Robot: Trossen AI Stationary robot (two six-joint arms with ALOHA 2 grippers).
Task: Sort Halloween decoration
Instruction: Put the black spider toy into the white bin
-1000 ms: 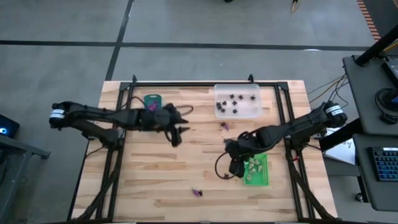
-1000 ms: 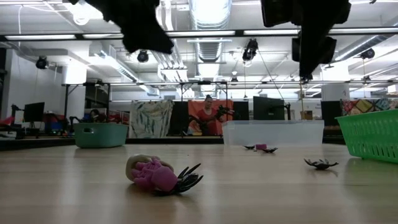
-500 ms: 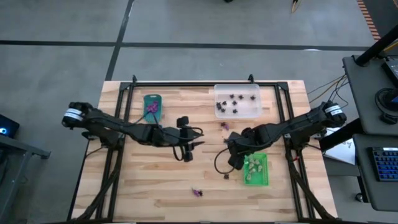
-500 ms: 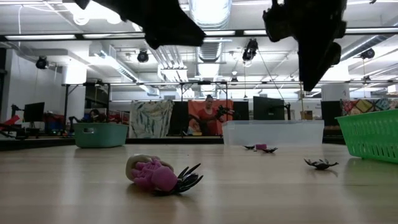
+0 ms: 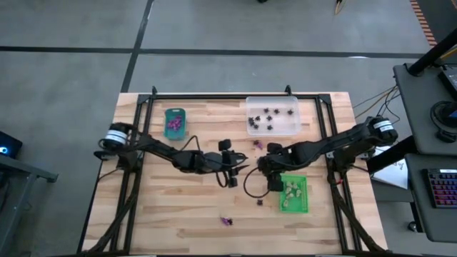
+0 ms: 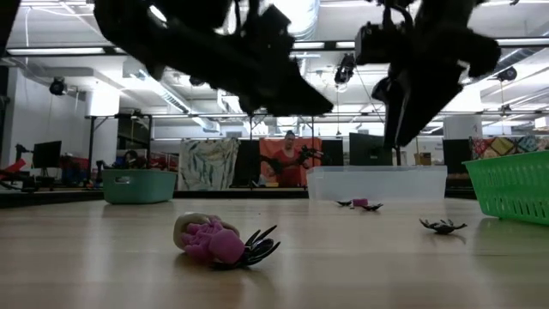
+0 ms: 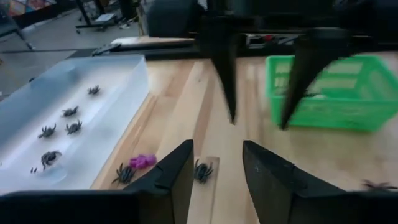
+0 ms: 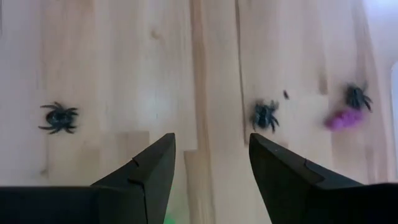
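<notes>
**Both arms stretched to the middle of the tabletop, grippers apart and empty**

The wooden tabletop (image 5: 178,207) carries everything, with wide bare boards on the near side of both grippers. The left arm reaches long and low across it from its base at the left edge, and its left gripper (image 5: 232,178) hangs above the centre with fingers spread and nothing between them. The right arm comes in from the right edge, bent at the elbow, and the right gripper (image 5: 265,170) hangs just beside the left one, nearly facing it, fingers also apart and holding nothing.

Past the two grippers stands the clear tray (image 5: 273,116) with black spiders in it; the green tray (image 5: 304,194) sits right beside the right gripper, holding pale pieces; the teal tray (image 5: 175,123) lies well off behind the left arm, purple pieces inside.

Loose Halloween decoration lies around them: a black spider (image 8: 265,115) below the right gripper, a purple piece (image 8: 342,119) and another spider near it, and a small clump (image 6: 225,242) alone toward the near edge.
</notes>
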